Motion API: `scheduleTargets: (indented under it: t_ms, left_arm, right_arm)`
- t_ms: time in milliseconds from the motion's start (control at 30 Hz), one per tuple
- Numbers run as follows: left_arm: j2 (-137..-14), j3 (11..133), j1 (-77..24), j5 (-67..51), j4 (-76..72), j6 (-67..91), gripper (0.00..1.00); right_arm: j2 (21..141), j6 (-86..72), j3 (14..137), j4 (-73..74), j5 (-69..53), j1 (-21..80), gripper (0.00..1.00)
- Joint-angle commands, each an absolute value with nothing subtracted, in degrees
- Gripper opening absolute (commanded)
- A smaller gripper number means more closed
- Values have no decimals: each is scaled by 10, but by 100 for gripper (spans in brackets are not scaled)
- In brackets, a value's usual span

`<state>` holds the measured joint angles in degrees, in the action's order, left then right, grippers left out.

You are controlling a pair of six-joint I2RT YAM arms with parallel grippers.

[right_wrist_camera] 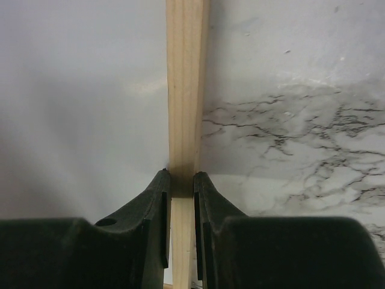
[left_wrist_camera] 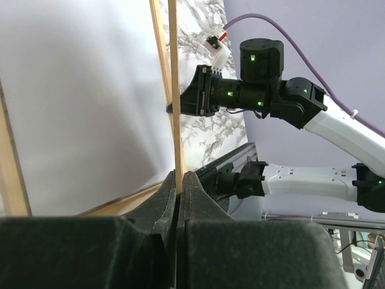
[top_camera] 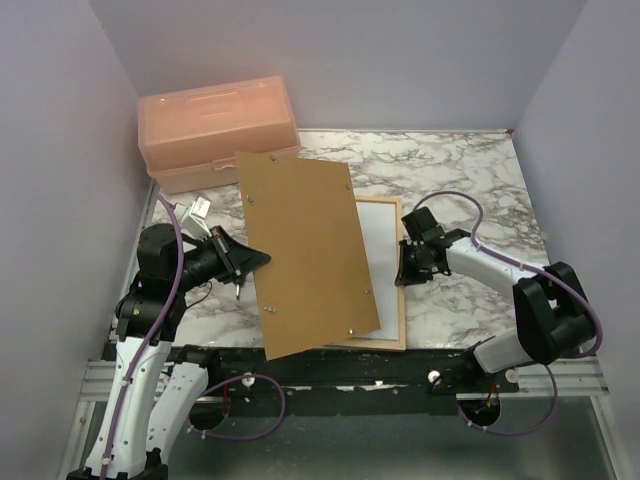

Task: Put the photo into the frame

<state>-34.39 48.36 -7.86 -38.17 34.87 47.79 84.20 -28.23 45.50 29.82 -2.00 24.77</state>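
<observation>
The light-wood frame (top_camera: 401,322) lies flat on the marble table. A white sheet (top_camera: 378,250), the photo with its plain back up, lies inside it. My left gripper (top_camera: 262,260) is shut on the left edge of the brown backing board (top_camera: 305,250) and holds it tilted over the frame's left part. The left wrist view shows the board edge-on (left_wrist_camera: 174,90) between the closed jaws of that gripper (left_wrist_camera: 179,177), with the white sheet (left_wrist_camera: 78,108) beyond. My right gripper (top_camera: 400,262) is shut on the frame's right bar (right_wrist_camera: 186,78), also shown in the right wrist view (right_wrist_camera: 180,177).
A peach plastic toolbox (top_camera: 215,125) stands at the back left, close behind the board's far corner. Bare marble table (top_camera: 470,190) lies to the right of the frame. Grey walls close in both sides. The arms' mounting rail (top_camera: 350,375) runs along the near edge.
</observation>
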Motion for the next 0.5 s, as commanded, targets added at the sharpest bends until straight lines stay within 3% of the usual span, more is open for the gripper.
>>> scheduleTargets:
  t_ms: [0, 467]
  left_arm:
    - [-334, 494, -73, -405, 310, 483, 0]
    - [-336, 459, -70, -410, 282, 498, 0]
  right_arm:
    - [843, -296, 466, 335, -6, 293, 1]
    - [816, -266, 497, 403, 17, 337, 0]
